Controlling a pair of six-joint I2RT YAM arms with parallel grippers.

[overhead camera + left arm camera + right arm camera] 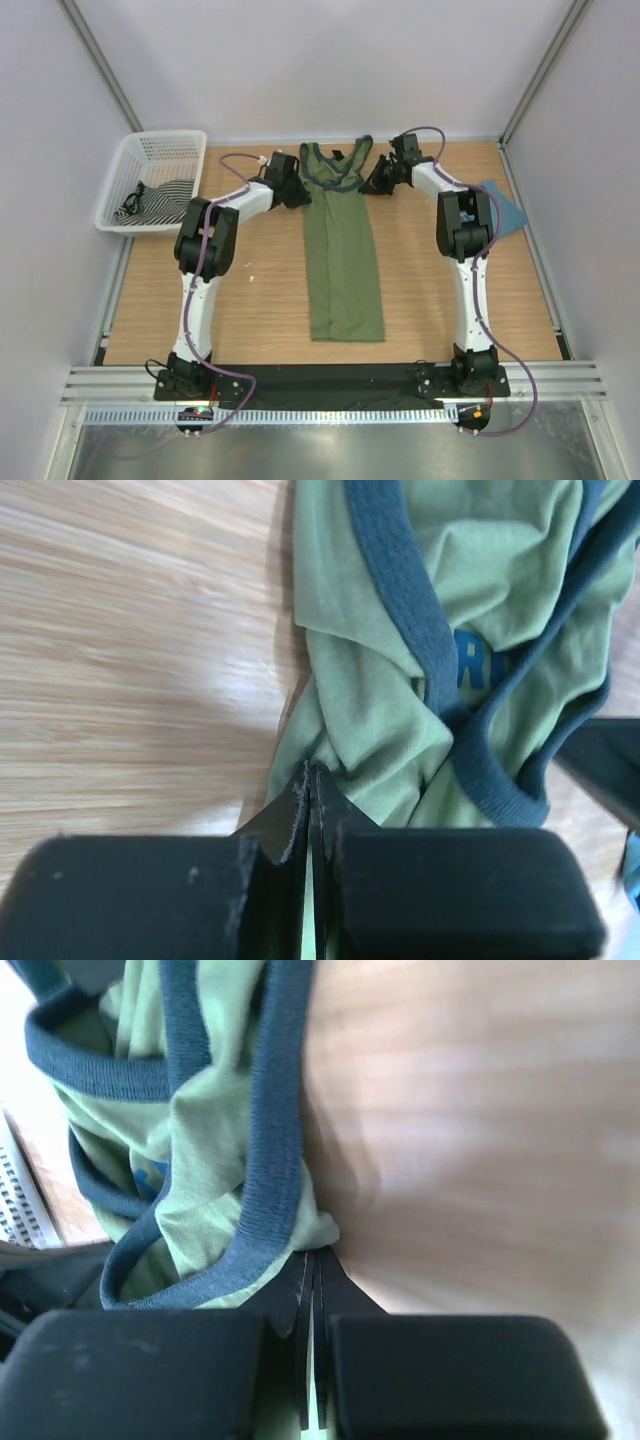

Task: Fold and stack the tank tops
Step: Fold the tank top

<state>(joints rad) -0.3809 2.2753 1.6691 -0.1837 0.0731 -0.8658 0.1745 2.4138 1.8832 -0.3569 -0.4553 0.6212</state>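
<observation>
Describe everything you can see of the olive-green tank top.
The olive-green tank top looks like soft, thin knit, with navy trim at the neck and armholes and a blue print partly hidden in folds. It lies as a long narrow strip on the wooden table, hem toward the arm bases, shoulder end bunched. The left pincer and right pincer each pinch that end, one on each side.

The olive-green tank top (pixel 344 270) is laid lengthwise down the middle of the wooden table (pixel 250 300). The teal-blue tank top (pixel 506 207) is seen at its right edge, a white basket (pixel 112 195) at its far-left corner.
</observation>
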